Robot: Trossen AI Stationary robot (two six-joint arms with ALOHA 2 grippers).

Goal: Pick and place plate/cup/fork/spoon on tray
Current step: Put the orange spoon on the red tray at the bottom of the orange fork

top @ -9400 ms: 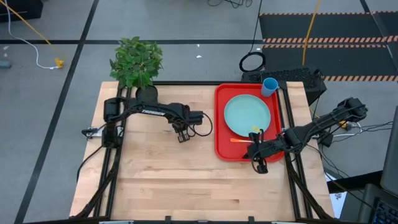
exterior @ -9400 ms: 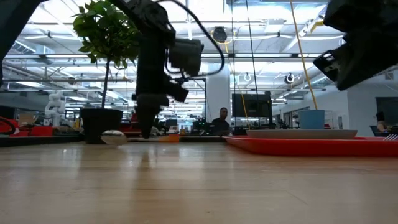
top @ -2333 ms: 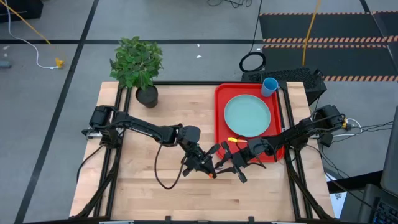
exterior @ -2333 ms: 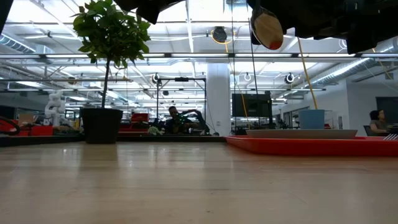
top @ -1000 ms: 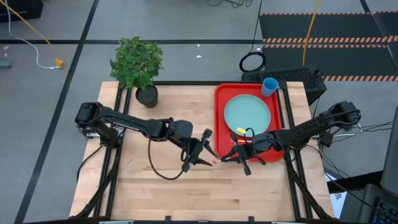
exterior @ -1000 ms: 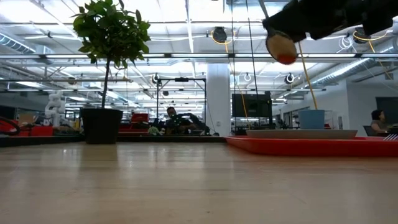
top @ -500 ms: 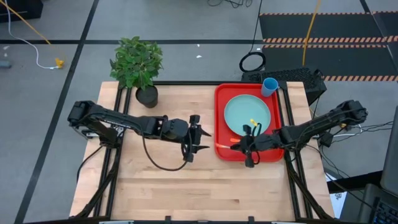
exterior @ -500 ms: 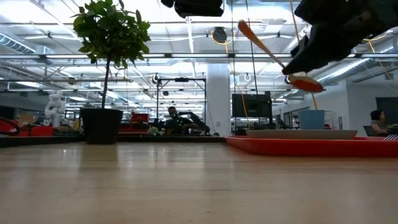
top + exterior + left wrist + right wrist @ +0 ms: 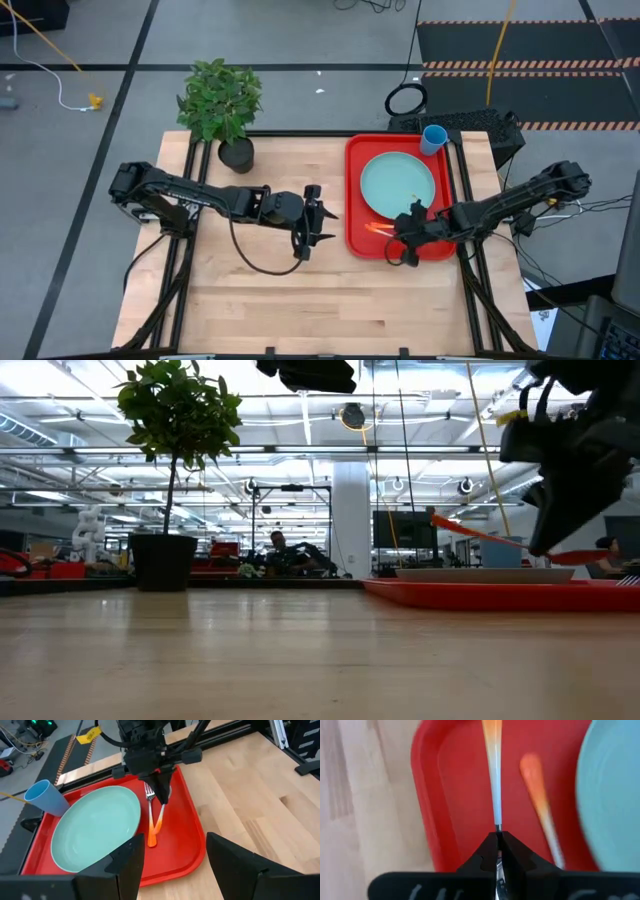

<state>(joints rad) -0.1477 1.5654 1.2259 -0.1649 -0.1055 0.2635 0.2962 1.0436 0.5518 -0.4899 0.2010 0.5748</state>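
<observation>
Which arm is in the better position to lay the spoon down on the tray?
The right arm, probably. Its gripper is shut on the spoon directly above the tray, beside the fork. The left gripper is open over bare table.

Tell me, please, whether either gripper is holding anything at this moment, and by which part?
The right gripper holds the spoon at its bowl end, handle pointing away, over the tray. The left gripper is open and empty.
</observation>
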